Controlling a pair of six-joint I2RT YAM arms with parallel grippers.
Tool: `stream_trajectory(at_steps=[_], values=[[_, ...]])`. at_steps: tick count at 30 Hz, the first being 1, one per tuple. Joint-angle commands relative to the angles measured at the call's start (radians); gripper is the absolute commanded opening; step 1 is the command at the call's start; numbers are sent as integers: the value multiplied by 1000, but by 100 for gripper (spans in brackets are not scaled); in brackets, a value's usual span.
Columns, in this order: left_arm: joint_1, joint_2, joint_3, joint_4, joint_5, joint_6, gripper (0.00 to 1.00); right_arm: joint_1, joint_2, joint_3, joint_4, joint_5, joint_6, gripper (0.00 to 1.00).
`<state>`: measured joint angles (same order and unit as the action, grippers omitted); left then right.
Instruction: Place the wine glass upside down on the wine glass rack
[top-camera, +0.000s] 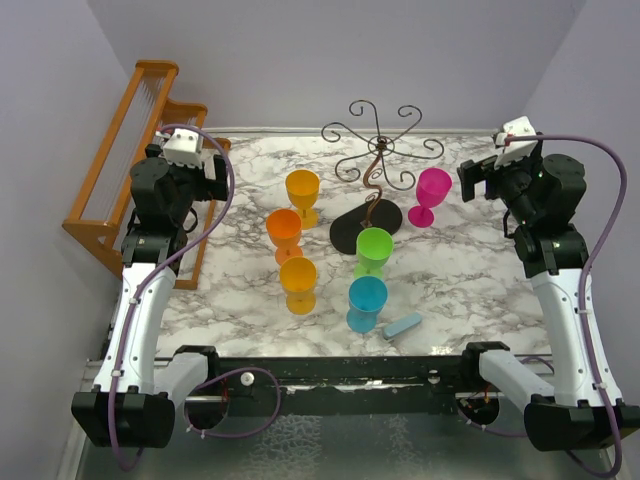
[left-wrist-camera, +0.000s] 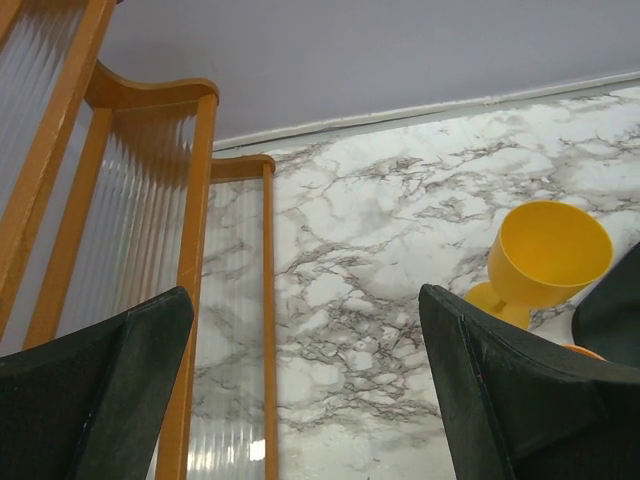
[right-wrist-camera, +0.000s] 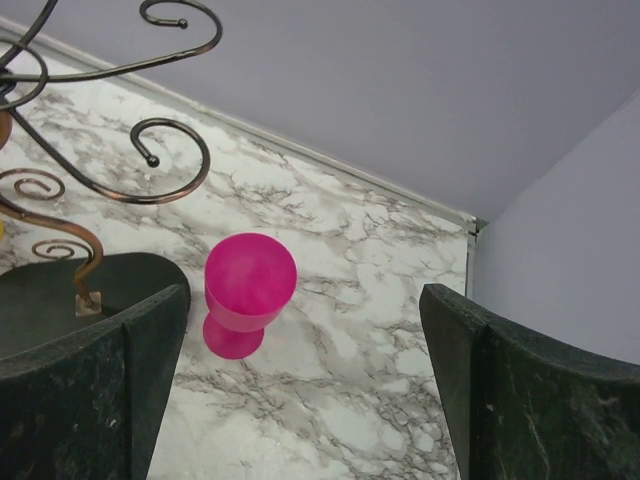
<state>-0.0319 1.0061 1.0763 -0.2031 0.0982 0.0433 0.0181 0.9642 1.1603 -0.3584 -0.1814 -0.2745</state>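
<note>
The wine glass rack (top-camera: 375, 160) is a thin dark wire tree with curled arms on a black oval base (top-camera: 350, 232), at the back middle of the marble table; no glass hangs on it. Its arms also show in the right wrist view (right-wrist-camera: 150, 160). Several coloured plastic wine glasses stand upright around it: yellow (top-camera: 302, 192), orange (top-camera: 284, 230), amber (top-camera: 298, 280), green (top-camera: 374, 250), cyan (top-camera: 367, 303) and magenta (top-camera: 432, 195). My left gripper (top-camera: 215, 168) is open and empty, raised at the back left. My right gripper (top-camera: 476, 180) is open and empty, raised just right of the magenta glass (right-wrist-camera: 248, 285).
A large orange-brown wooden stepped rack (top-camera: 130, 150) stands along the left table edge, under my left gripper (left-wrist-camera: 305, 295). A small light-blue piece (top-camera: 403, 325) lies near the front edge. The yellow glass (left-wrist-camera: 548, 255) shows to the right of the left fingers. Walls close the back and sides.
</note>
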Motion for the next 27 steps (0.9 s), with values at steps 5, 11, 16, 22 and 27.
stream_trajectory(at_steps=[5, 11, 16, 22, 27], values=[[4, 13, 31, -1, 286, 28, 99, -4, 25, 124, -241, -304, -237, 99], [-4, 48, 32, 3, 368, 26, 99, -4, 23, 92, -312, -342, -244, 99], [-13, 70, 26, 4, 371, 17, 99, -4, 14, -19, -142, -98, -60, 99], [-14, 75, 10, 21, 362, 12, 99, -4, 84, -64, -42, 17, 74, 98], [-13, 72, -20, 42, 352, 18, 99, -4, 174, -38, -14, 39, 131, 93]])
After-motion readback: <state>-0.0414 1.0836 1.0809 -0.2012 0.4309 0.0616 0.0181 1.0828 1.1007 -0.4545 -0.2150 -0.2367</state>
